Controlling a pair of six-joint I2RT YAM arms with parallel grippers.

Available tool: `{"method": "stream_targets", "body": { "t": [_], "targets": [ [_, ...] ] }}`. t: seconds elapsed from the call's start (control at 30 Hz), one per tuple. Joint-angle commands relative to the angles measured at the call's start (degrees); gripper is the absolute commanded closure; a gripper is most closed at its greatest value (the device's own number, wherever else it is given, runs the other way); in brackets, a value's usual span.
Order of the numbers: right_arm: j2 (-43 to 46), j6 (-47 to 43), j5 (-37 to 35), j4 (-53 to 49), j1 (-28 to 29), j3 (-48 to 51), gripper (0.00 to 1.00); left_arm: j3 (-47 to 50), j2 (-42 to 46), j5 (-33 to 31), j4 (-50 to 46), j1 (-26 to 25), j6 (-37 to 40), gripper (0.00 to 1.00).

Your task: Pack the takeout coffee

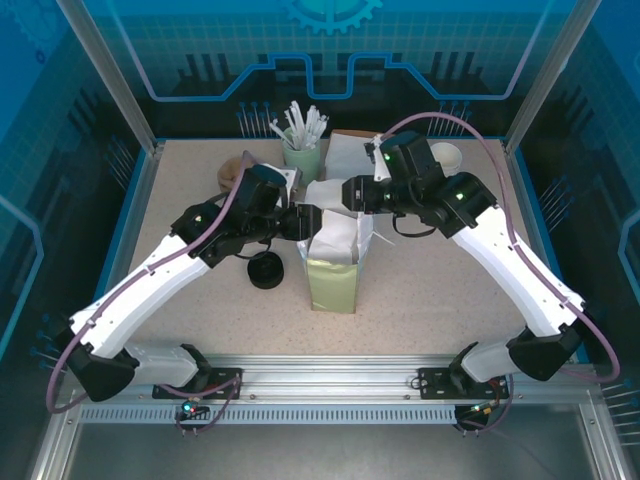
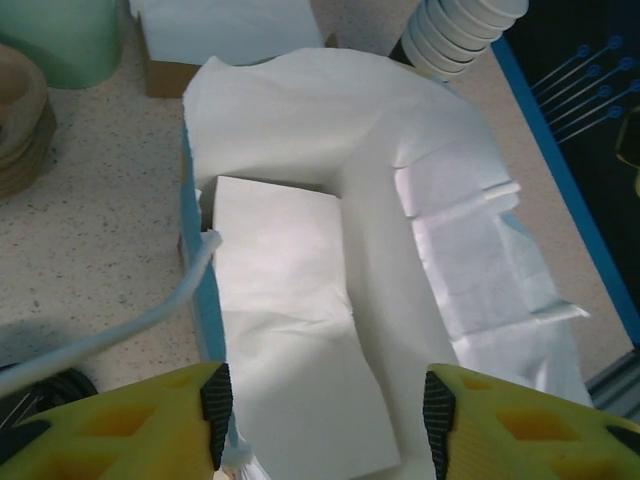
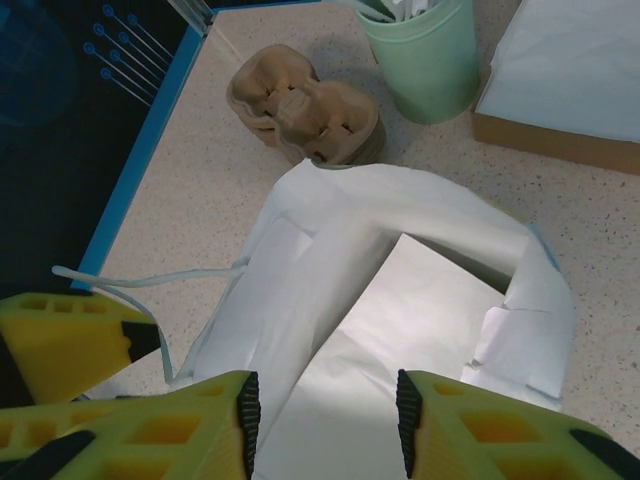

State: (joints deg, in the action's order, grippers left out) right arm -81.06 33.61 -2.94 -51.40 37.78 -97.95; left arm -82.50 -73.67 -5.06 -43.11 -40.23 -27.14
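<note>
A paper bag (image 1: 333, 268), pale green outside and white inside, stands upright mid-table with its mouth spread wide. Its white lining (image 2: 300, 300) is creased and folded, and a thin handle loop (image 2: 120, 330) hangs off one side. My left gripper (image 1: 305, 222) (image 2: 326, 410) is open just over the bag's left rim, jaws well apart with only paper beneath them. From the right, my right gripper (image 1: 347, 195) (image 3: 326, 415) hovers open above the bag's mouth (image 3: 420, 300). The takeout coffee is hidden. A black round lid (image 1: 265, 270) lies left of the bag.
At the back stand a green cup of stirrers (image 1: 302, 155), a stack of brown cup carriers (image 1: 235, 172) (image 3: 305, 105), a cardboard box of white napkins (image 1: 345, 150) (image 3: 570, 70) and a stack of white cups (image 1: 446, 156) (image 2: 455, 35). Blue walls edge the table.
</note>
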Motion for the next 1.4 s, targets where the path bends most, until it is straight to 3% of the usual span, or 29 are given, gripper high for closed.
{"method": "stream_targets", "body": {
  "t": [0.0, 0.23, 0.4, 0.53, 0.73, 1.0, 1.17, 1.37],
  "targets": [
    [2.16, -1.59, 1.15, 0.93, -1.78, -0.36, 0.57, -2.48, 2.16, 3.44, 1.16, 0.35, -0.59, 0.43],
    [6.52, -4.63, 0.46, 1.99, -6.35, 3.05, 0.53, -3.66, 5.27, -0.20, 2.51, 2.27, 2.83, 0.39],
    [11.00, -7.72, -0.11, 4.46, -12.34, 9.08, 0.49, -0.37, 9.61, -2.63, 6.58, 8.57, 4.96, 0.32],
    [14.30, -10.07, -1.70, 8.17, -17.72, 16.06, 0.40, 5.53, 14.16, -8.19, 10.99, 15.22, 6.66, 0.25],
    [16.98, -13.19, -5.95, 16.33, -25.05, 28.22, 0.20, 18.93, 20.19, -18.69, 22.60, 23.02, 12.08, 0.01],
    [17.80, -15.95, -15.91, 36.07, -29.62, 45.85, 0.00, 40.34, 23.22, -22.60, 40.98, 32.56, 15.24, 0.01],
    [15.31, -19.82, -21.87, 48.68, -30.85, 54.83, 0.00, 52.34, 21.77, -21.27, 53.78, 36.14, 16.67, 0.01],
    [8.83, -23.99, -16.07, 64.11, -32.71, 61.99, 0.00, 61.54, 14.82, -20.98, 69.11, 37.89, 21.94, 0.01]
  ]
}}
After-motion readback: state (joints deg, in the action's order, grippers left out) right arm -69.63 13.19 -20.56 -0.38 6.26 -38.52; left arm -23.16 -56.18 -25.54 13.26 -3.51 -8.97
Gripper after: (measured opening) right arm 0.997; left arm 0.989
